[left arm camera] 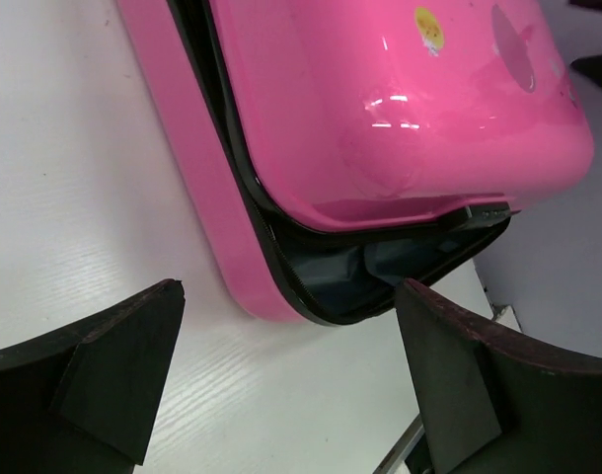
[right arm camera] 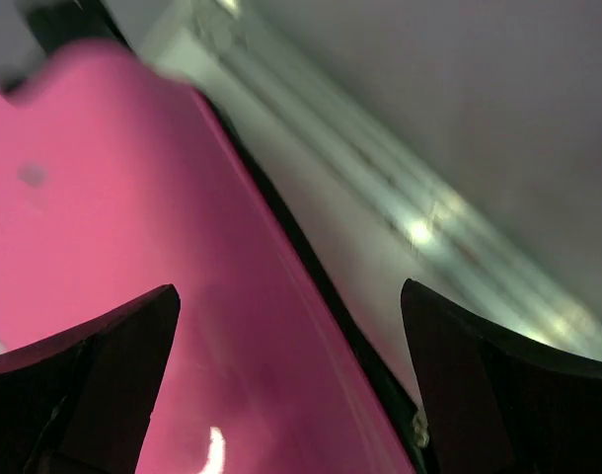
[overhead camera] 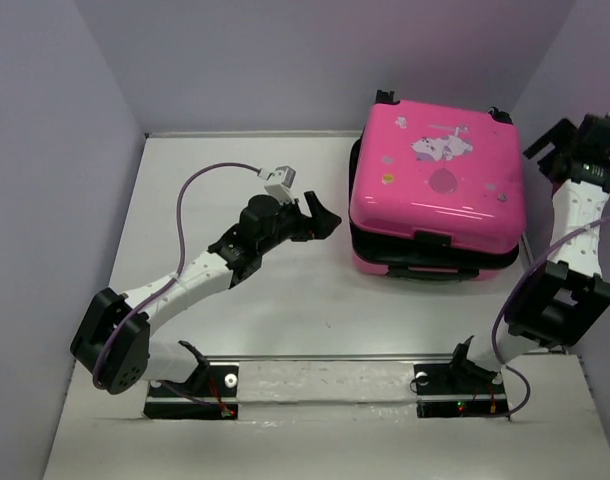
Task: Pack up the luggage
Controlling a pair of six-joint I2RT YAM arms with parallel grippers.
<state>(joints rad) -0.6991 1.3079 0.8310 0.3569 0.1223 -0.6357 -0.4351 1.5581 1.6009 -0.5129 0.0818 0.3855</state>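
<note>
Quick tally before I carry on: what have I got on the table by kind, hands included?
Pink suitcase: 1, its lid lying on the base with a gap at the seam
Robot hands: 2, the left hand and the right hand, both open and holding nothing
Total: 3

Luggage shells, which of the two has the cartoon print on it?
The upper shell, facing up; the lower shell shows only a plain pink edge beneath the black zipper band.
</note>
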